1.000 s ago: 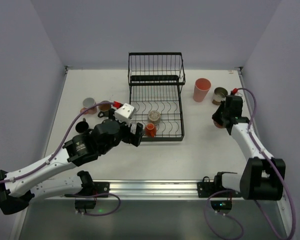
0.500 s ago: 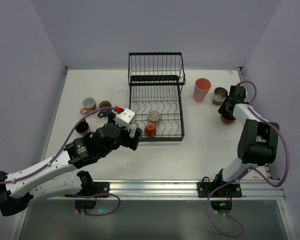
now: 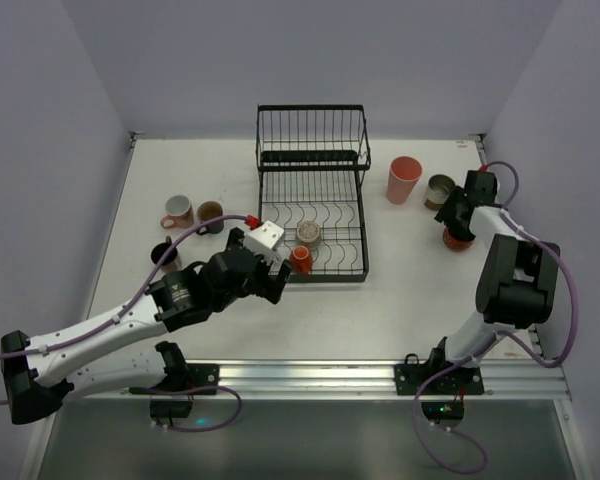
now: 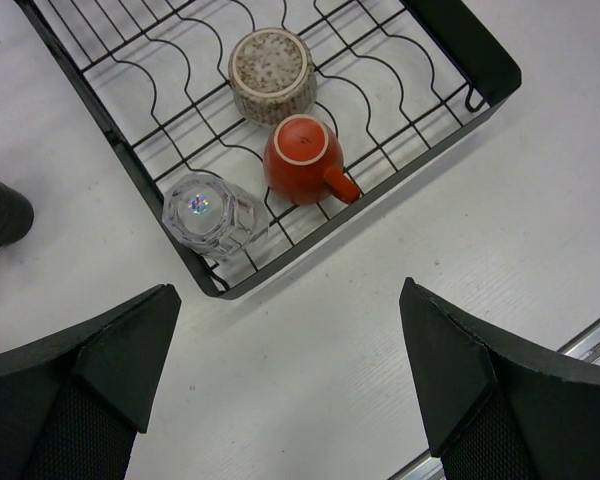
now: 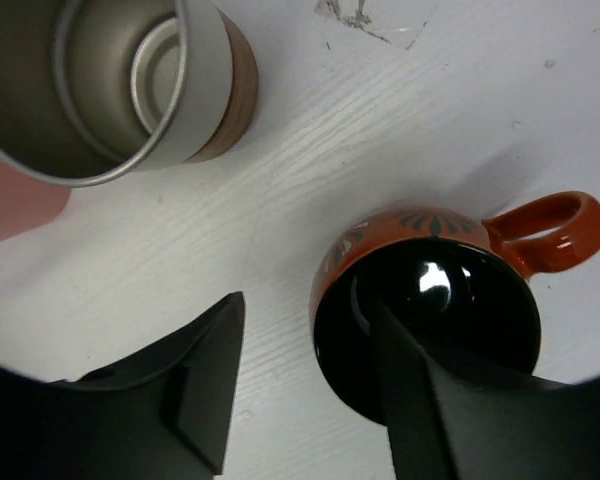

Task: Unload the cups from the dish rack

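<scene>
The black wire dish rack (image 3: 330, 279) stands mid-table. On its lower tray (image 4: 460, 45) lie three cups, mouths down: a beige-grey speckled cup (image 4: 271, 75), an orange-red mug (image 4: 303, 158) and a clear glass (image 4: 207, 210). My left gripper (image 4: 290, 335) hovers open over the bare table just in front of the rack's near-left corner (image 3: 276, 272). An orange mug with a black inside (image 5: 430, 320) stands upright on the table at the right (image 3: 457, 238). My right gripper (image 5: 305, 330) is open astride its rim: one finger inside, the other clear of the outer wall.
A pink tumbler (image 3: 404, 180) and a metal-lined brown cup (image 3: 440, 190) stand beside the right gripper; that metal-lined cup (image 5: 110, 80) is close to the orange mug. Left of the rack stand a pale mug (image 3: 178, 210), a brown cup (image 3: 211, 212) and a black cup (image 3: 163, 255).
The right gripper carried the orange mug a little farther back and right, set it on the table and opened. The left arm moved down, staying near the rack's front corner.
</scene>
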### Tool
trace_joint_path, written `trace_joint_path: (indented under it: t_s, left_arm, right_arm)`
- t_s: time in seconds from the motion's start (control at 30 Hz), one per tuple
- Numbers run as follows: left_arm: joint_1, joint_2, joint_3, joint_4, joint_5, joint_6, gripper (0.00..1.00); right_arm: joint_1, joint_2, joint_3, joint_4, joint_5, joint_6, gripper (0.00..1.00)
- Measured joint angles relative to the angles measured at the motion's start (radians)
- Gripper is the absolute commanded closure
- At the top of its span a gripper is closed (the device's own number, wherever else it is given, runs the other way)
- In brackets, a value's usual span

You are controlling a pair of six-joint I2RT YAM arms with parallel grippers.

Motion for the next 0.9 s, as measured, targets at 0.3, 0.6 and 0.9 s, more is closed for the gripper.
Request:
trace_joint_path:
  t_s: [0.3, 0.6, 0.9]
  left_arm:
    - [0.000, 0.131, 0.051, 0.000, 0.020, -0.045, 0.00]
    - [0.000, 0.468, 0.175, 0.083, -0.003, -0.064, 0.13]
    - [0.004, 0.659, 0.241, 0.117, -0.101, -0.062, 0.12]
  right_arm:
    - [0.002, -0.415, -0.174, 0.048, -0.053, 0.069, 0.24]
    - [0.043, -0.889, -0.488, 0.169, -0.271, 0.180, 0.31]
    - [0.116, -1.041, -0.588, 0.240, -0.458, 0.230, 0.31]
